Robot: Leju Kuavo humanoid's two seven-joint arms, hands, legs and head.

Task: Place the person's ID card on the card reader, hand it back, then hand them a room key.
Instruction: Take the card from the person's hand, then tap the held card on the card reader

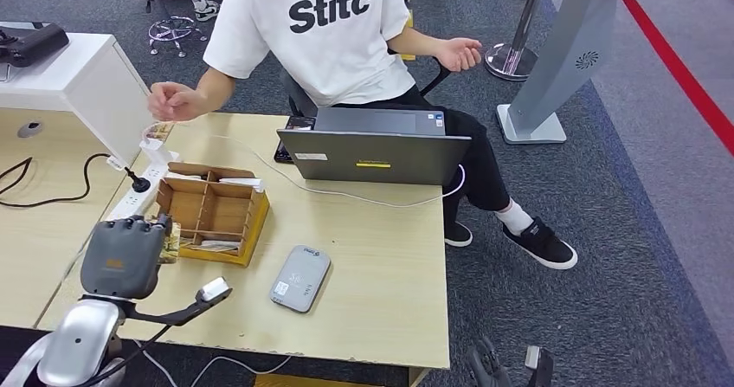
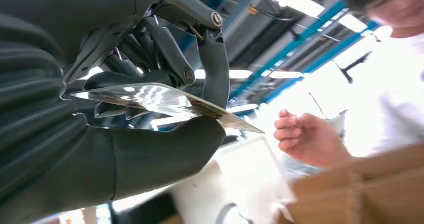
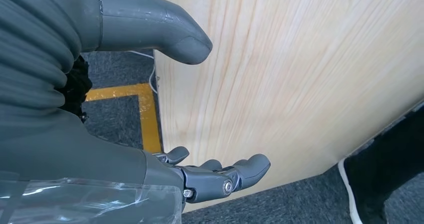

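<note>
Fingers (image 2: 212, 58) of my left hand (image 1: 124, 253) pinch a card (image 2: 165, 99); right hand (image 3: 150, 149) open, empty; I'd extend it flat toward the person's hand (image 1: 176, 102) at twelve o'clock.

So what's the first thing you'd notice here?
The left hand pinching a shiny card, held up toward the hand of the person in the white shirt across the table. Next, the grey card reader lying bare beside the wooden organizer box.

Pale wood-grain table (image 1: 381, 257), grey card reader (image 1: 299, 279), brown wooden organiser box (image 1: 212, 209), grey laptop (image 1: 374, 149), white shirt (image 1: 325, 32) with black lettering, dark grey carpet (image 1: 606, 231) with a red stripe (image 1: 684, 75)
</note>
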